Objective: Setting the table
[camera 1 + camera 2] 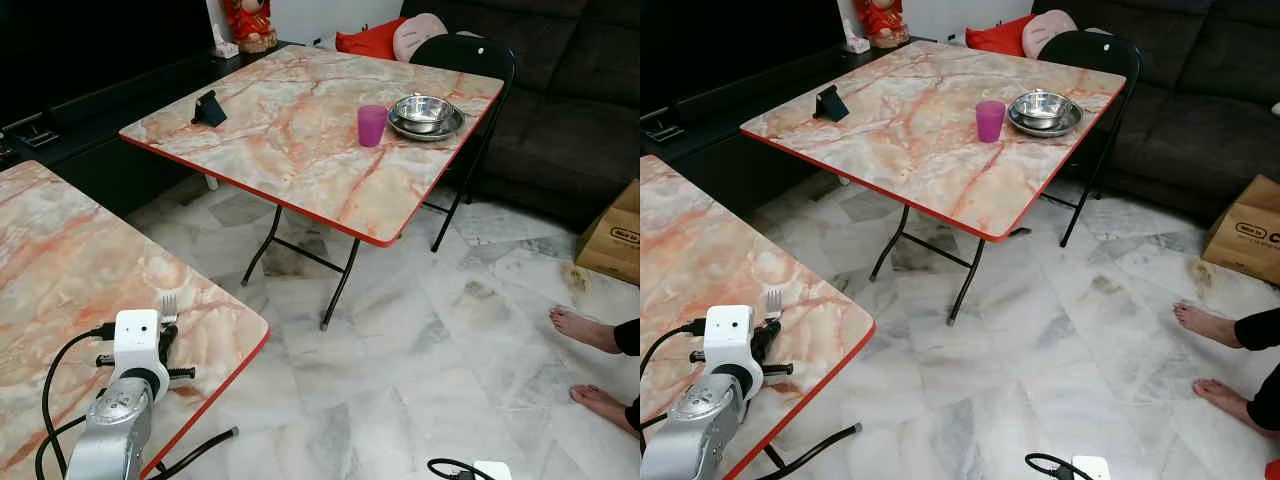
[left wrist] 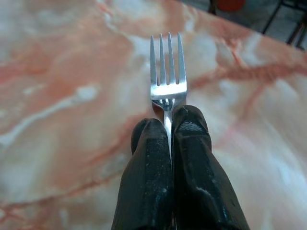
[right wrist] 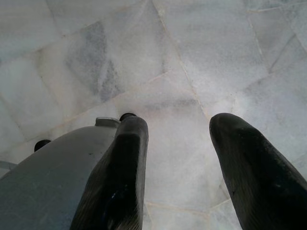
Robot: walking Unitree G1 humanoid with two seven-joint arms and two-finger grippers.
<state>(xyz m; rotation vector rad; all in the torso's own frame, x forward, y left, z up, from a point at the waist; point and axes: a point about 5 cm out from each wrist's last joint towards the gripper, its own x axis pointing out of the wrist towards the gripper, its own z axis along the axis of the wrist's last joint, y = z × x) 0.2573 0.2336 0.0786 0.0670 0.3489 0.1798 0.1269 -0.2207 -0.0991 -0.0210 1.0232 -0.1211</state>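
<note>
Two marble-patterned tables share the tiled floor (image 1: 400,340): the far table (image 1: 300,140), with a black folding chair (image 1: 470,55) at its far edge, and the near table (image 1: 60,280), whose right corner lies under the robot's left arm. A dark sofa (image 1: 560,90) stands behind, a cardboard box (image 1: 612,235) sits on the floor at the right, and a person's bare feet (image 1: 590,330) rest on the tiles nearby.

On the far table, near its right edge by the chair, a steel bowl (image 1: 424,108) sits on a steel plate (image 1: 426,127), with a purple cup (image 1: 371,125) just beside them toward the table's middle. A small black stand (image 1: 209,108) sits near its left edge.

The left end effector (image 2: 168,139) is closed on the handle of a fork (image 2: 168,72), held just above the near table close to its right corner. The fork's long axis runs along the fingers, tines pointing away from the robot, roughly toward the far table. The right end effector (image 3: 180,158) hangs open over the floor, holding nothing.

Judging by this, the step in hand is carrying the fork. The next move likely calls for walking to the far table and laying the fork beside the plate.
</note>
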